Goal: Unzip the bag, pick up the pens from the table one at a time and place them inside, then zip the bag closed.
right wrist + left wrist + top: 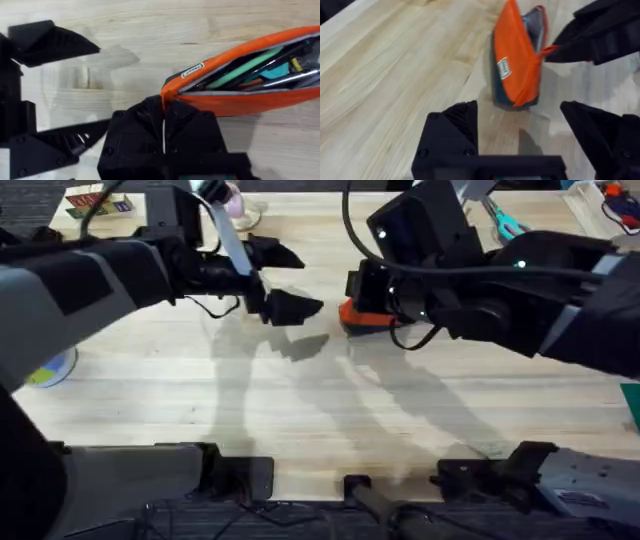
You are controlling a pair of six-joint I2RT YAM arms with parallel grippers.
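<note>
Both pens [250,67] already lie inside the open bag [240,95], so you're at zipping. Your right gripper [163,112] is clamped on the bag's end tab; the left gripper [520,125], spread and empty, has the bag just ahead. Next, pinch the zipper pull. Your right wrist view reveals the contents; overhead hides them.

Light wood tabletop [300,410] w/ plank grain, soft shadows across its middle. At its far edge: teal-handled scissors [507,223] to the right, a red-and-green box [92,202] to the left. Teal disc [52,368] near the tabletop's left edge.
</note>
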